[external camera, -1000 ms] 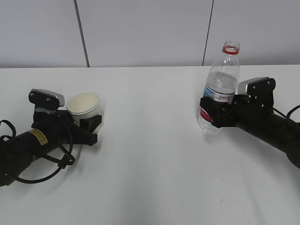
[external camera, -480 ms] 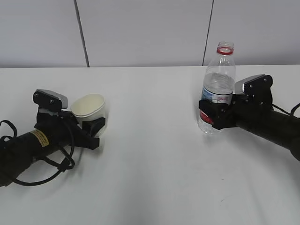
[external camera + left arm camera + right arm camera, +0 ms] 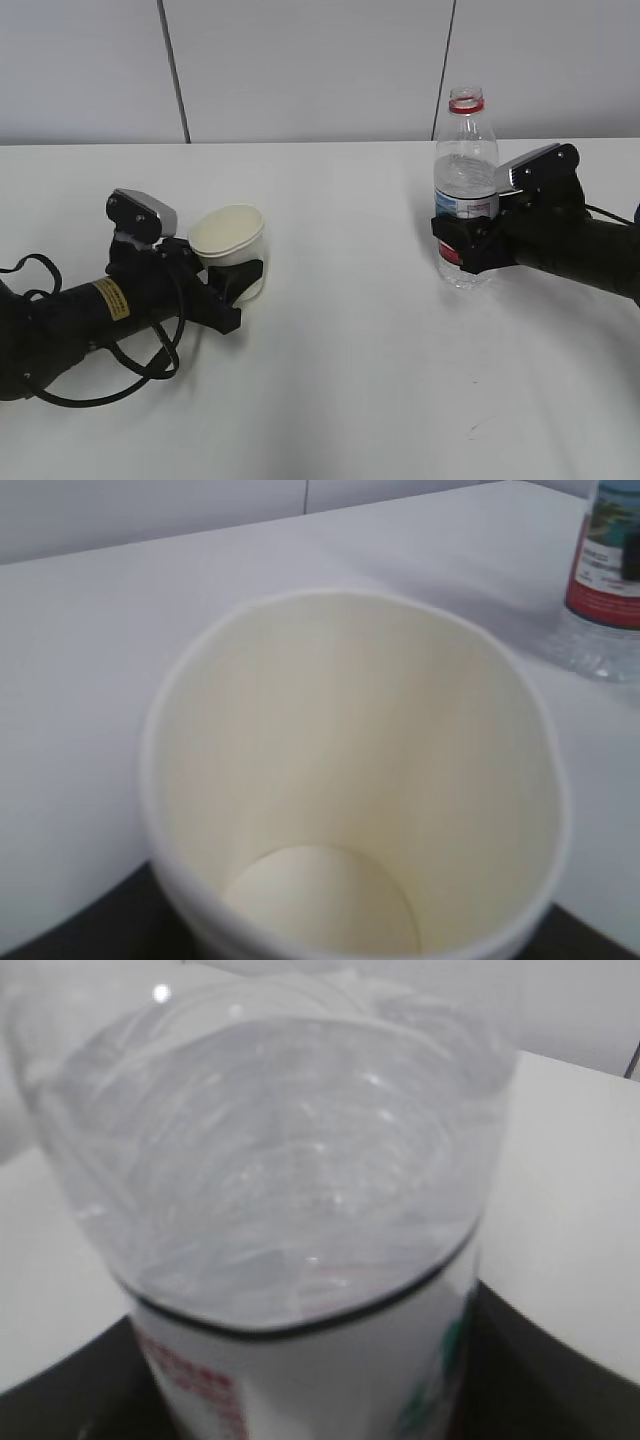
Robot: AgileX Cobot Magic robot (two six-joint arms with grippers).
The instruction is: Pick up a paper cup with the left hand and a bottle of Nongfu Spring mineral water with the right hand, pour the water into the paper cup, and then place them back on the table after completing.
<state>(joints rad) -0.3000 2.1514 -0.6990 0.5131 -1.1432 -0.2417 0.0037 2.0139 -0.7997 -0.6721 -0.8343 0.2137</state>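
paper cup (image 3: 229,243) sits empty, clenched in the left hand (image 3: 215,280); the uncapped bottle (image 3: 465,190) stands upright, grasped by the right hand (image 3: 470,243) around its label. both still on the table, well apart; lifting them, pouring the water (image 3: 290,1160) and returning them to the table (image 3: 350,380) remain.

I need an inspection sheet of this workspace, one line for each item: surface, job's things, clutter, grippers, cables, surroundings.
Surface: white table, matte, a few faint marks.
Job's things: paper cup upright and empty inside; bottle upright, cap off, red ring at the neck, water inside.
Clutter: nothing seen.
Grippers: left gripper closed around the paper cup; right gripper closed on the bottle at its label.
Cables: loose black cables looping on the table beside the left arm; one black cable behind the right arm.
Surroundings: pale wall panels with dark seams.
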